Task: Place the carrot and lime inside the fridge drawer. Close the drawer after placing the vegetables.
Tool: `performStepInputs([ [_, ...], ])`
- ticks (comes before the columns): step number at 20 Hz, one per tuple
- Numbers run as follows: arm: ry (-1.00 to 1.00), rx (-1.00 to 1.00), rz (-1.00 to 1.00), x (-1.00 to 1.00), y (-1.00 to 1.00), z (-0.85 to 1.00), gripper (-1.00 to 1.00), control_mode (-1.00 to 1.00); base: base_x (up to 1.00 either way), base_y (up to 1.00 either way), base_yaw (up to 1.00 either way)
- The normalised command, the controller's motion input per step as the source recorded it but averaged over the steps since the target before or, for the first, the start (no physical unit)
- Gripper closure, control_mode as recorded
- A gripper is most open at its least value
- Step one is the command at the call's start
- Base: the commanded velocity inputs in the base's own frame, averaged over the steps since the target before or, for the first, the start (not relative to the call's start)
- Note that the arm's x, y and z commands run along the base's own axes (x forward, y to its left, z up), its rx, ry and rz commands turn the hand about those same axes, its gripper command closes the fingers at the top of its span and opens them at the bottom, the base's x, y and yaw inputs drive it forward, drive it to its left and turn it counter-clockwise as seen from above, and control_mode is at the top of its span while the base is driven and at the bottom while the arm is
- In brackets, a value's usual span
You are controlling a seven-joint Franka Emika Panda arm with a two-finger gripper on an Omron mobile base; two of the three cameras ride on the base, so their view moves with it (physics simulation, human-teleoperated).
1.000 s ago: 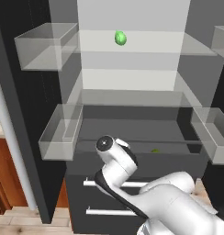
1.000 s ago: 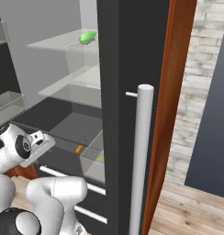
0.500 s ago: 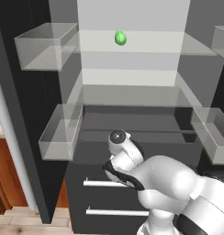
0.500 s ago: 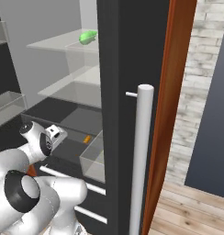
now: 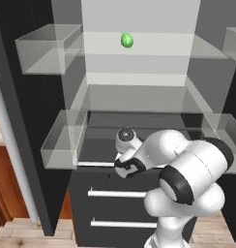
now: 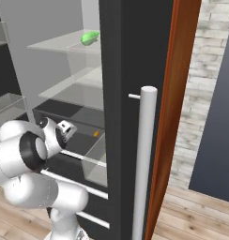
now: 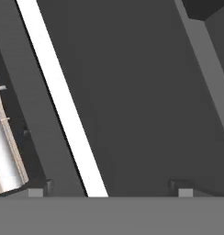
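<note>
End effector (image 5: 127, 170), fingers apart and empty, is at the drawer's dark front, pushing it shut, beside the pale strip of bared fridge floor, which runs crosswise beneath it.

The small orange tapered carrot (image 6: 96, 134) lies in the wide shallow dark grey fridge drawer (image 5: 98, 150), below the glass shelf (image 5: 139, 99); the bright green oval thing (image 5: 126, 40) sits on the upper shelf (image 5: 154, 41).

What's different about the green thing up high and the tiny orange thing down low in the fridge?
Colour: the green oval thing is bright green, the carrot is orange.
Place: the green oval thing sits on the upper shelf, the carrot lies low in the fridge drawer.
Size: the green oval thing looks bigger than the carrot.
Both are inside the fridge.
</note>
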Motion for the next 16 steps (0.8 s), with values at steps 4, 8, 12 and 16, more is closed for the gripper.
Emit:
performStepInputs([
  [4,-0.09,0.0,0.0,0.61,0.0,0.0,-1.0,-1.0,0.0,0.0,0.0],
  [8,-0.08,0.0,0.0,0.56,0.0,0.0,-1.0,-1.0,0.0,0.0,0.0],
  [12,-0.07,0.0,0.0,0.64,0.0,0.0,-1.0,-1.0,0.0,0.0,0.0],
  [16,-0.04,0.0,0.0,0.67,0.0,0.0,-1.0,-1.0,0.0,0.0,0.0],
])
